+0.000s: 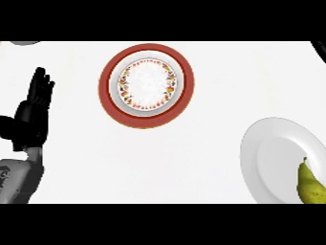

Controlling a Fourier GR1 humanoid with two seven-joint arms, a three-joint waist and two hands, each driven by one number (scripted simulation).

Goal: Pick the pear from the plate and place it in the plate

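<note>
Two plates, one pear and two visible robot hands make up the count. The pear (312, 186) lies stem-up in the lower right part of the white plate (264, 139), at the view's lower right. The red-rimmed plate (107, 86), with a floral ring inside, sits well apart near the far middle of the counter (193, 158) and holds nothing. The left robot hand (31, 115) rests at the view's left, released, fingers straight and pointing up, grasping nothing. The right robot hand only just shows at the view's top right corner.

Judged step: the pick has not yet begun, since the pear is untouched on its plate. The next move probably calls for the right robot hand, the nearer side, to come in over the white plate, curl round the pear's body, lift it, and carry it across to the red-rimmed plate.
</note>
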